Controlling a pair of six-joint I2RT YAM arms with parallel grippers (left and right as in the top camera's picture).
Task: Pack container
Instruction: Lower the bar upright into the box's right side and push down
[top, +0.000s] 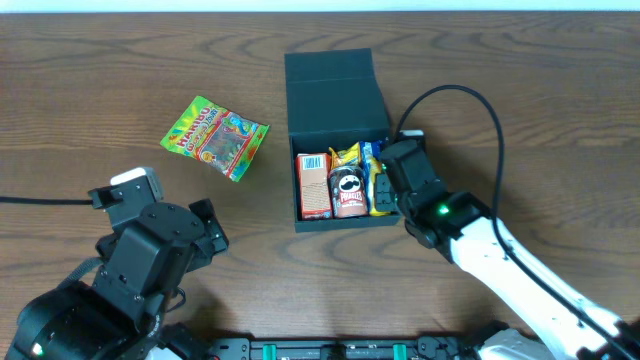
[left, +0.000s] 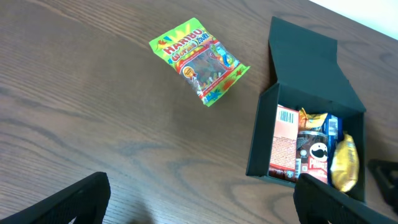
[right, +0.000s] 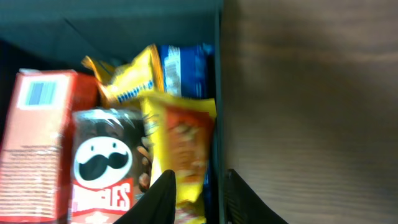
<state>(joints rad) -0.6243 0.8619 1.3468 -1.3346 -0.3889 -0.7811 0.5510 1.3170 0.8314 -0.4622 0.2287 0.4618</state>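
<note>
The container (top: 335, 90) is a dark teal box with its lid folded back, also in the left wrist view (left: 311, 59) and the right wrist view (right: 219, 93). It holds a red carton (top: 314, 185), a Pringles can (top: 349, 190), yellow packets and a blue packet. My right gripper (top: 388, 195) is at the box's right wall, its fingers (right: 199, 186) part open above a yellow snack packet (right: 180, 137). A green Haribo bag (top: 215, 137) lies on the table left of the box (left: 199, 59). My left gripper (top: 205, 228) is open and empty (left: 199, 205).
The wooden table (top: 480, 70) surrounds the box. A black cable (top: 480, 100) arcs from the right arm over the table behind it. The table's front edge runs under both arm bases.
</note>
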